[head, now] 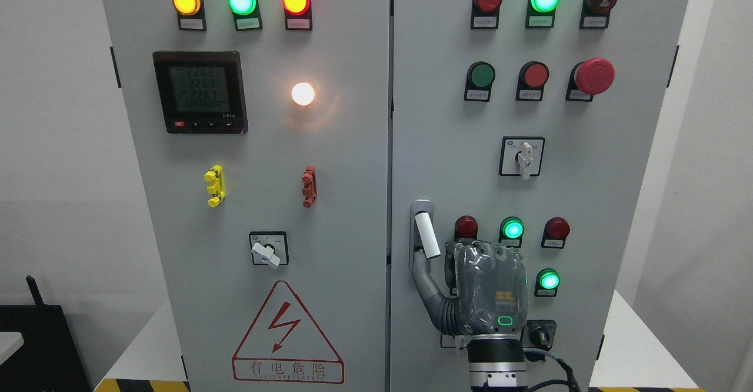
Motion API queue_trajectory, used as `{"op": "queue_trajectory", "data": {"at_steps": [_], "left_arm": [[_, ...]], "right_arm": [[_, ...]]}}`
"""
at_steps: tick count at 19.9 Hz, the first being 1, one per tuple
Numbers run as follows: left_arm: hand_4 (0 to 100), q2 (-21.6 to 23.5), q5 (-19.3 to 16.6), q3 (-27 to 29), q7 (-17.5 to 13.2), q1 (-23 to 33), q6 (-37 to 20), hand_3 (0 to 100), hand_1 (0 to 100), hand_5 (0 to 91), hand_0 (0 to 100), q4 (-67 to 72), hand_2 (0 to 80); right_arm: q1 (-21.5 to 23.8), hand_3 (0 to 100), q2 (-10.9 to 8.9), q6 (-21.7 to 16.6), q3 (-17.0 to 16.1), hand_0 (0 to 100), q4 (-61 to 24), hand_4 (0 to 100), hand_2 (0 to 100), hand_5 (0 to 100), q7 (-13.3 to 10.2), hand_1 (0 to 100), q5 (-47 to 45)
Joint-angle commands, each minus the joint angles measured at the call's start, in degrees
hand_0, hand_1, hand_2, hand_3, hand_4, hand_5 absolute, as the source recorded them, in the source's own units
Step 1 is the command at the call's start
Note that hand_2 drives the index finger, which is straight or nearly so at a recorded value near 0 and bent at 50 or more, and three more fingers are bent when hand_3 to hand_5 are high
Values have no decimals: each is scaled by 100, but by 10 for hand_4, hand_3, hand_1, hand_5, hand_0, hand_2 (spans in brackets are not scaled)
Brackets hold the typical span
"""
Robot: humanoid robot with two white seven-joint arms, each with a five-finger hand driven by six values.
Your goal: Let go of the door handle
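Right hand [491,289] rises from bottom edge right of middle, back toward camera, just right of door handle [425,236]. Thumb [425,280] stretched up-left, tip meeting handle's lower end; other fingers partly hidden behind palm, seemingly not wrapped round it. Looks like release nearly finished. Next move: draw thumb clear, pull hand back from cabinet's right door [623,174]. Left hand absent.

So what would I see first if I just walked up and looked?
Probably the glowing lamps: yellow, green and red in a row at the cabinet's top left, with a bright white light below them. Next, the robot's right hand at the lower right door, its thumb reaching to the white door handle. The red lightning warning triangle sits bottom left.
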Motion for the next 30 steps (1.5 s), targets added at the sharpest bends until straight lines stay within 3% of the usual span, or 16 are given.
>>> {"op": "queue_trajectory", "data": {"at_steps": [1, 30], "left_arm": [[0, 0, 2, -70, -7, -2, -2, 0, 389, 0, 120, -88, 0], [0, 0, -7, -70, -7, -2, -2, 0, 389, 0, 120, -88, 0]], "right_arm": [[19, 1000, 0, -4, -51, 552, -17, 1000, 1000, 979, -50, 363, 0], [19, 1000, 9, -4, -174, 553, -105, 1000, 1000, 980, -59, 379, 0]]}}
